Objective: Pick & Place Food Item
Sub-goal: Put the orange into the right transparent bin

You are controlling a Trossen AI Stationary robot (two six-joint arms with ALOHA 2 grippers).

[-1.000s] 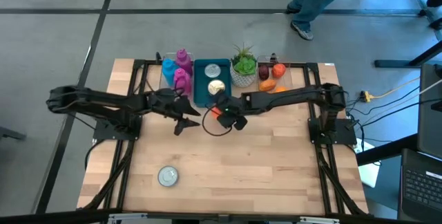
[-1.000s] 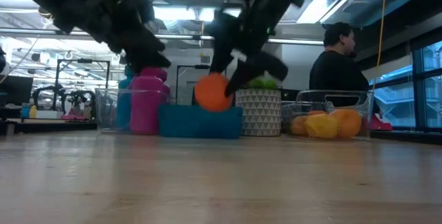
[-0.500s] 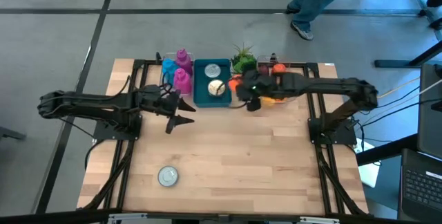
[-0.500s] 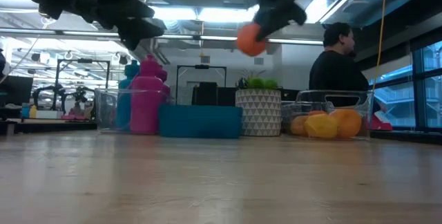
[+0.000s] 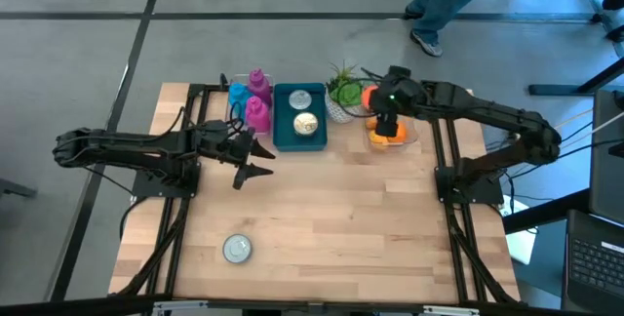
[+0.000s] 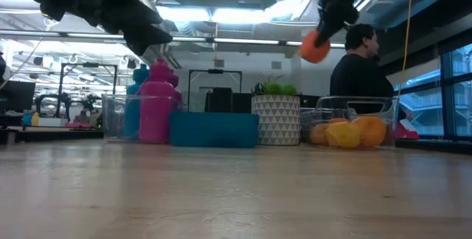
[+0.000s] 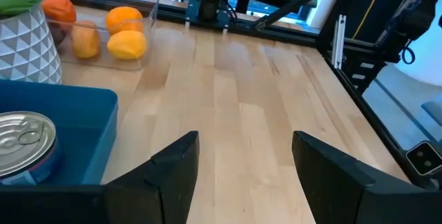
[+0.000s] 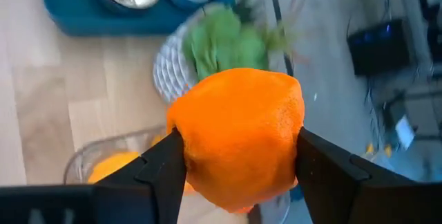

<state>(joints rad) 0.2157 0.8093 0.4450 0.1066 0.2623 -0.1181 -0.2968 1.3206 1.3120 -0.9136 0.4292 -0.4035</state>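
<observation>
The orange (image 6: 315, 47) (image 8: 238, 134) sits in my right gripper (image 8: 238, 160), which is shut on it high over the far right part of the table, above the clear fruit container (image 6: 383, 113) (image 8: 83, 158). That container stands by the far edge and holds other oranges (image 6: 352, 131). My left gripper (image 7: 245, 162) (image 5: 255, 163) is open and holds nothing; it hovers over the table's left middle, near the blue tray (image 5: 283, 133). My right gripper pinches the orange between its two fingers (image 8: 162, 165), one on each opposite side (image 8: 290, 137). In the low view the fingers reach it from above. The fruit is lifted clear of everything, well above the container's rim.
Along the far edge stand pink and blue bottles (image 5: 255, 101), the blue tray with two cans (image 5: 305, 124) and a potted plant (image 6: 276, 117). One more can (image 5: 237, 248) stands near the left near corner. Bare wood lies between. A person (image 6: 360, 66) stands beyond the table.
My right gripper has carried the orange up from just above the table by the blue tray, over the plant, toward the table's right and far edge, ending above the fruit container. My left gripper has risen and drawn back a little toward the left edge.
</observation>
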